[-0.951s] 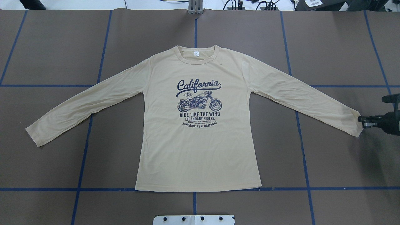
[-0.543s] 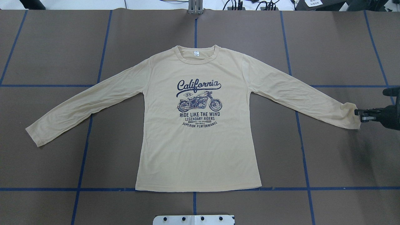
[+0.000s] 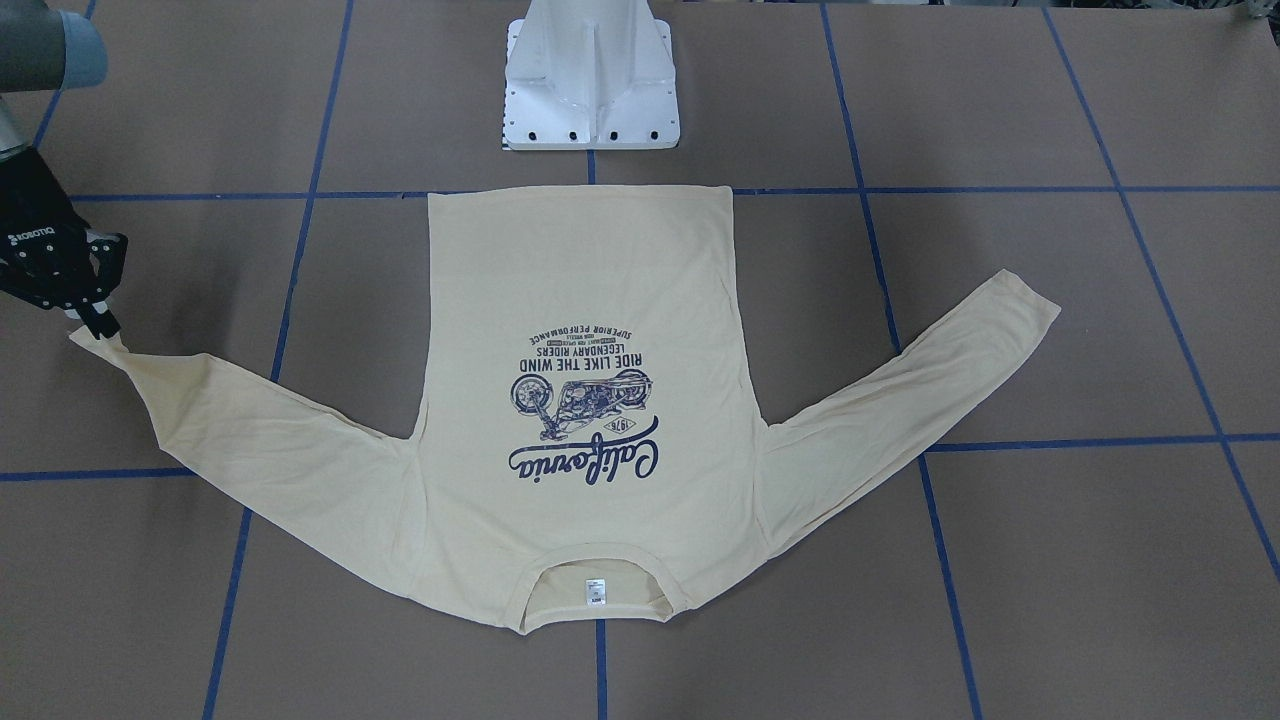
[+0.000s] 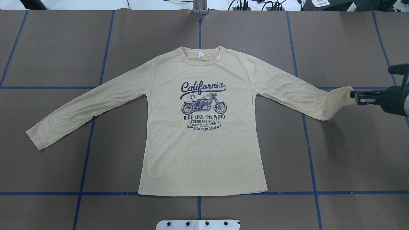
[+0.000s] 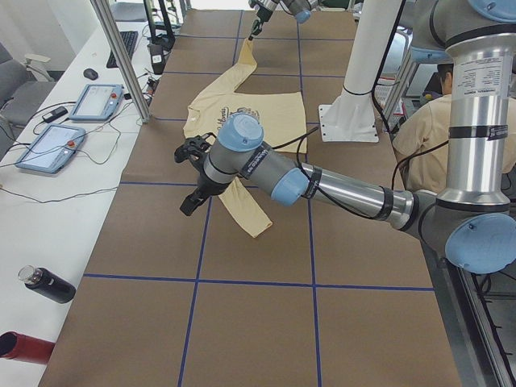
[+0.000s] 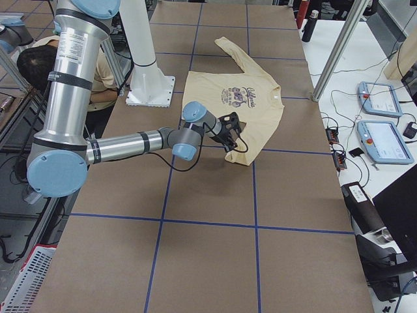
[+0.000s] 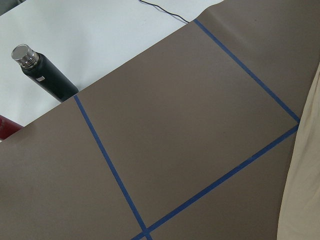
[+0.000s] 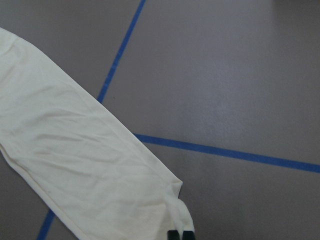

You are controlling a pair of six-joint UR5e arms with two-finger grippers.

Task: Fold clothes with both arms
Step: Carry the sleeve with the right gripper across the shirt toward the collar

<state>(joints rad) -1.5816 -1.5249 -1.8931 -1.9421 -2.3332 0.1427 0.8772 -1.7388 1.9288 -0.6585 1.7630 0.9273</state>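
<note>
The cream-yellow long-sleeved T-shirt [image 4: 201, 153] lies flat and face up on the brown table, collar away from the robot; it also shows in the front view [image 3: 580, 270]. My right gripper [image 4: 355, 95] is shut on the right sleeve's cuff [image 4: 343, 95] and holds it lifted, so the sleeve end hangs and folds. The same grip shows in the front view [image 3: 100, 325] and at the bottom of the right wrist view [image 8: 180, 235]. The left sleeve [image 4: 80, 111] lies stretched out flat. My left gripper [image 5: 189, 173] hovers beside that sleeve; I cannot tell whether it is open or shut.
The white pedestal base [image 3: 590, 90] stands at the shirt's hem side. A black bottle [image 7: 45, 75] stands on the white bench past the table's far edge, near teach pendants [image 5: 48, 145]. A seated person [image 5: 427, 137] is behind the robot.
My right gripper has lifted the right cuff and carried it away from the robot and slightly inward; the sleeve end now bends upward. The rest of the shirt has not moved.
</note>
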